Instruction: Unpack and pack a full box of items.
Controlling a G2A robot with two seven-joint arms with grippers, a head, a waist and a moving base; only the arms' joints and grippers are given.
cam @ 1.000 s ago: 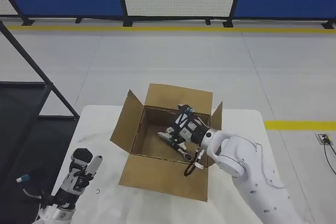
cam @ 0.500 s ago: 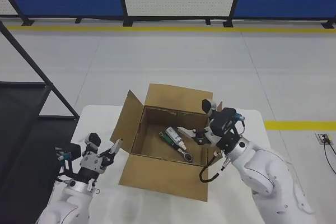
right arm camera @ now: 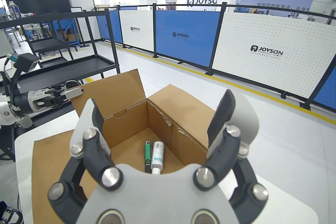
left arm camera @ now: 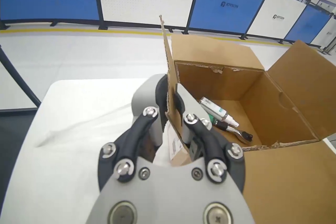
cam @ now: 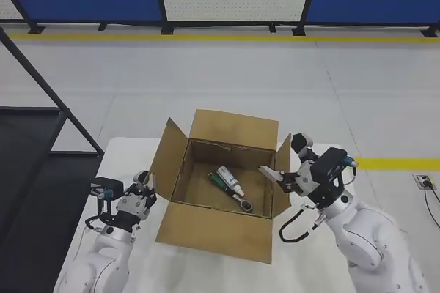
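Note:
An open cardboard box (cam: 205, 227) stands on the white table (cam: 125, 154). On its floor lie a white bottle (cam: 229, 179) (left arm camera: 215, 110) (right arm camera: 158, 154) and a green-handled ratchet wrench (cam: 238, 201) (left arm camera: 233, 130) (right arm camera: 147, 154), side by side. My left gripper (cam: 145, 189) (left arm camera: 170, 96) is shut on the upright left flap (left arm camera: 168, 59), one finger on each face. At the box's right side my right gripper (cam: 284, 158) (right arm camera: 160, 114) stands wide open. In the top view its fingers sit either side of the raised right flap (cam: 283, 150).
A black shelf cart (cam: 15, 168) (right arm camera: 65, 70) stands just left of the table. The front flap (cam: 213, 234) lies flat toward the table's near edge, and the back flap (cam: 235, 126) lies outward. Blue and white fence panels (cam: 227, 9) line the room's far side.
My right gripper has come up out of the box and back to the right flap. The left gripper has moved from the table's front left to the left flap and shut on it.

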